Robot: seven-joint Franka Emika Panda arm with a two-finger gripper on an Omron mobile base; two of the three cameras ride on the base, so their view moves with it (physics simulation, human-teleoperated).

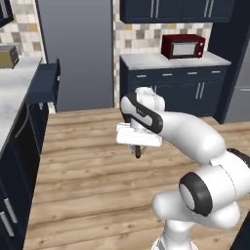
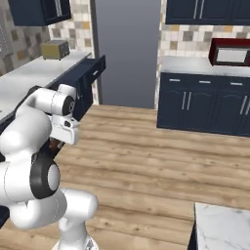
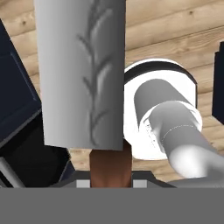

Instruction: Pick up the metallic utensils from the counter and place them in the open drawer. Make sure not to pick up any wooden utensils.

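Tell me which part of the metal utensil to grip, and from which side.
Grip the metallic utensil by its brown handle, where the gripper is shut on it now. The handle is slim enough for the jaws; the grey metal end is broad and flat. Come from the handle's end, jaws across its sides.

utensil [image 3: 83,74]: dull grey blade with darker leaf-like engraving, dark brown handle
drawer [image 1: 45,82]: dark navy
floor [image 1: 88,171]: light wood planks
microwave [image 1: 183,46]: dark red
toaster [image 2: 54,49]: yellowish
wall tiles [image 1: 139,34]: beige-grey checks
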